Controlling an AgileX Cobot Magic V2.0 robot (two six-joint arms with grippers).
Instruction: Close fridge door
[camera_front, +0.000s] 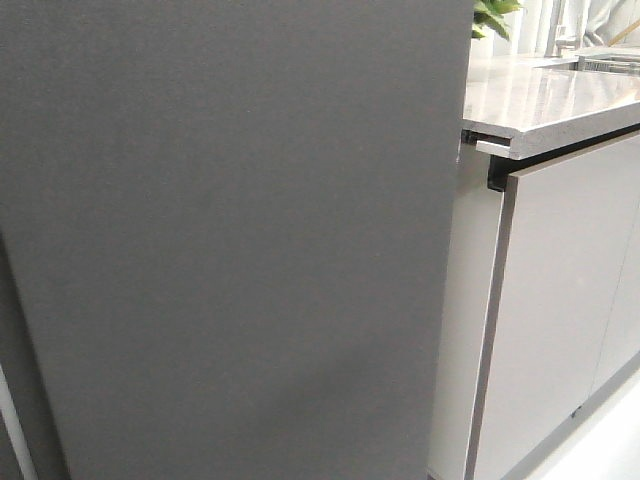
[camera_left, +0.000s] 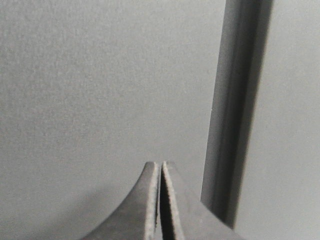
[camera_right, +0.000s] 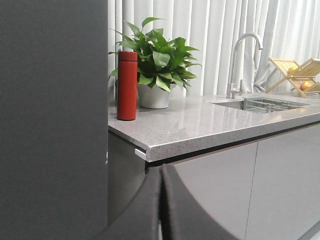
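Observation:
The fridge door (camera_front: 230, 240) is a matte dark-grey slab that fills most of the front view, its right edge next to the pale cabinet. No white lining or bins show. In the left wrist view the door's grey face (camera_left: 100, 90) is close in front of my left gripper (camera_left: 160, 165), which is shut and empty, with a dark vertical seam (camera_left: 240, 110) to one side. In the right wrist view the door (camera_right: 50, 120) stands beside my right gripper (camera_right: 161, 170), which is shut and empty. Neither gripper shows in the front view.
A speckled grey countertop (camera_front: 540, 100) with pale glossy cabinet fronts (camera_front: 560, 320) stands right of the door. On the countertop (camera_right: 210, 125) are a red flask (camera_right: 127, 86), a potted plant (camera_right: 157, 65), a sink with tap (camera_right: 240, 65) and a wooden rack (camera_right: 295, 72).

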